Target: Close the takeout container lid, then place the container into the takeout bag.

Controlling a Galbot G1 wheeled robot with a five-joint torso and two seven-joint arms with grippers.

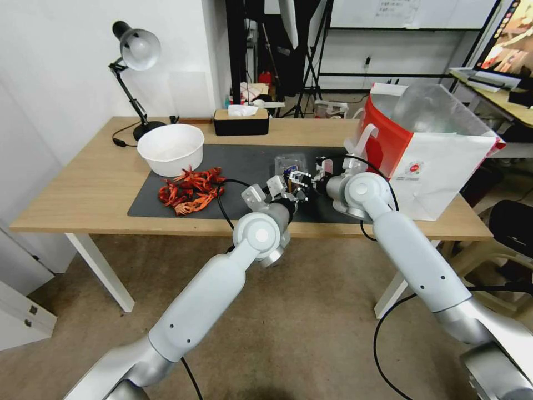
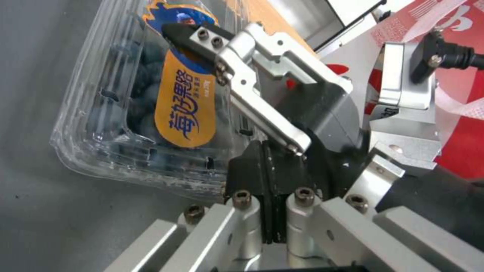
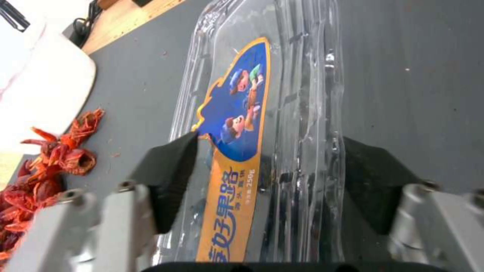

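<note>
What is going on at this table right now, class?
A two-armed robot is working on a clear takeout container of blueberries lying on the dark mat. Its right gripper straddles the container, fingers open on either side of the labelled lid, which looks up. The left gripper, fingers shut, sits close beside the container. The takeout bag stands open on the robot's right, the container not yet in it.

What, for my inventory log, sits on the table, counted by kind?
Takeout container: 1
Takeout bag: 1
White bowl: 1
Desk lamp: 1
Tissue box: 1
Dark mat: 1
Pile of red crayfish: 1
Total: 7
</note>
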